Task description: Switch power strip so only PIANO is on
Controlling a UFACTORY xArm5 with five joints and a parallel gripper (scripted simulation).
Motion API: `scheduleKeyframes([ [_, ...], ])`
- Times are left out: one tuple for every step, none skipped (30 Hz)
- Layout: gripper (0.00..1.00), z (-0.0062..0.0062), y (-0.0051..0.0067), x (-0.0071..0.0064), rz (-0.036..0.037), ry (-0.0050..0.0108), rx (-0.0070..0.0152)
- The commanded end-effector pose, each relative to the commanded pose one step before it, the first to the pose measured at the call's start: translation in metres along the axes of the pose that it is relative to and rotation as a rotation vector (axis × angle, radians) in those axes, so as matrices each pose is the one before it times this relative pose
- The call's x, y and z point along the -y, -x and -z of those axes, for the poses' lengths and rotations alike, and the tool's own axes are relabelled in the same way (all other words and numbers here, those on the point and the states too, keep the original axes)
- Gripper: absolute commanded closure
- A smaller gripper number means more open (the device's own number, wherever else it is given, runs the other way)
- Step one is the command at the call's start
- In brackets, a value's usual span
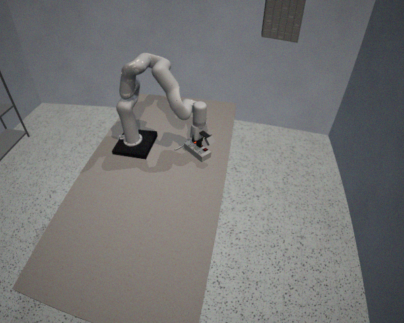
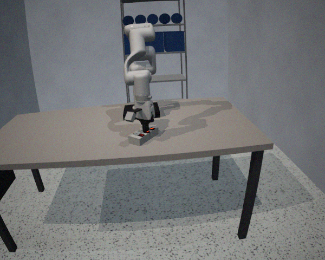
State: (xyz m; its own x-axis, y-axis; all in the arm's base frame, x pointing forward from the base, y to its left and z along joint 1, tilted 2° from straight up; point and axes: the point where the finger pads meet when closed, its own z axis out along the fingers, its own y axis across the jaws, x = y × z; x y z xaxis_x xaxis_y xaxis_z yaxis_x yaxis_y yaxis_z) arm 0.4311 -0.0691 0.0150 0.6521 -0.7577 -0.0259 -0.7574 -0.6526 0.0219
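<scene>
A grey power strip (image 1: pixel 197 149) lies flat on the table near its right edge, with red rocker switches along its top. It also shows in the exterior view (image 2: pixel 142 135), where several red switches are visible; at least two glow bright. The labels are too small to read. My gripper (image 1: pixel 196 141) points straight down with its fingers shut, and the tips rest on or just above the strip's middle switch. It also shows in the exterior view (image 2: pixel 144 128). Whether the tips touch the switch I cannot tell.
The arm's black base (image 1: pixel 135 143) stands left of the strip. A short cable stub (image 1: pixel 178 148) leaves the strip's far end. The table's right edge (image 1: pixel 226 153) runs close beside the strip. A metal shelf (image 2: pixel 154 53) stands behind the table.
</scene>
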Motion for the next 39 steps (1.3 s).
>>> scheduleKeyframes([
  [1.00,0.00118,-0.00003,0.00013,-0.00015,-0.00012,-0.00019],
  [1.00,0.00114,0.00008,0.00010,0.00000,0.00000,-0.00002],
  [1.00,0.00153,0.00011,0.00013,0.00000,0.00000,-0.00002],
  [1.00,0.00191,0.00015,0.00016,0.00000,0.00000,-0.00003],
  [1.00,0.00226,0.00018,0.00018,0.00000,0.00000,-0.00003],
  [1.00,0.00000,0.00000,0.00000,0.00000,0.00000,0.00000],
  [1.00,0.00000,0.00000,0.00000,0.00000,0.00000,0.00000],
  [1.00,0.00253,0.00007,0.00009,0.00000,0.00000,-0.00001],
  [1.00,0.00274,-0.00004,-0.00001,0.00000,0.00000,0.00001],
  [1.00,0.00290,-0.00002,-0.00003,0.00000,0.00000,0.00001],
  [1.00,0.00298,-0.00001,-0.00004,0.00000,0.00000,0.00001],
  [1.00,0.00296,-0.00005,-0.00001,0.00000,0.00000,0.00000],
  [1.00,0.00288,-0.00004,-0.00003,0.00000,0.00000,0.00000],
  [1.00,0.00272,-0.00002,-0.00004,0.00000,0.00000,0.00000],
  [1.00,0.00248,-0.00004,-0.00002,0.00000,0.00000,0.00000],
  [1.00,0.00218,-0.00004,-0.00001,0.00000,0.00000,0.00000],
  [1.00,0.00184,-0.00002,-0.00002,0.00000,0.00000,0.00000],
  [1.00,0.00148,-0.00001,-0.00002,0.00000,0.00000,0.00000],
  [1.00,0.00110,-0.00001,-0.00002,0.00000,0.00000,0.00000],
  [1.00,0.00074,0.00000,-0.00001,0.00000,0.00000,0.00000],
  [1.00,0.00042,0.00000,-0.00001,0.00000,0.00000,0.00000],
  [1.00,0.00017,0.00000,0.00000,0.00000,0.00000,0.00000],
  [1.00,0.00000,0.00000,0.00000,0.00000,0.00000,0.00000],
  [1.00,0.00000,0.00000,0.00000,0.00000,0.00000,0.00000],
  [1.00,0.00003,0.00000,0.00000,0.00000,0.00000,0.00000],
  [1.00,0.00000,0.00000,0.00000,0.00000,0.00000,0.00000],
  [1.00,0.00000,0.00000,0.00000,0.00000,0.00000,0.00000],
  [1.00,0.00000,0.00000,0.00000,0.00000,0.00000,0.00000],
  [1.00,0.00000,0.00000,0.00000,0.00000,0.00000,0.00000],
  [1.00,0.00000,0.00000,0.00000,0.00000,0.00000,0.00000],
  [1.00,0.00000,0.00000,0.00000,0.00000,0.00000,0.00000],
  [1.00,0.00000,0.00000,0.00000,0.00000,0.00000,0.00000],
  [1.00,0.00000,0.00000,0.00000,0.00000,0.00000,0.00000],
  [1.00,0.00000,0.00000,0.00000,0.00000,0.00000,0.00000],
  [1.00,0.00000,0.00000,0.00000,0.00000,0.00000,0.00000],
  [1.00,0.00000,0.00000,0.00000,0.00000,0.00000,0.00000],
  [1.00,0.00000,0.00000,0.00000,0.00000,0.00000,0.00000],
  [1.00,0.00000,0.00000,0.00000,0.00000,0.00000,0.00000],
  [1.00,0.00000,0.00000,0.00000,0.00000,0.00000,0.00000],
])
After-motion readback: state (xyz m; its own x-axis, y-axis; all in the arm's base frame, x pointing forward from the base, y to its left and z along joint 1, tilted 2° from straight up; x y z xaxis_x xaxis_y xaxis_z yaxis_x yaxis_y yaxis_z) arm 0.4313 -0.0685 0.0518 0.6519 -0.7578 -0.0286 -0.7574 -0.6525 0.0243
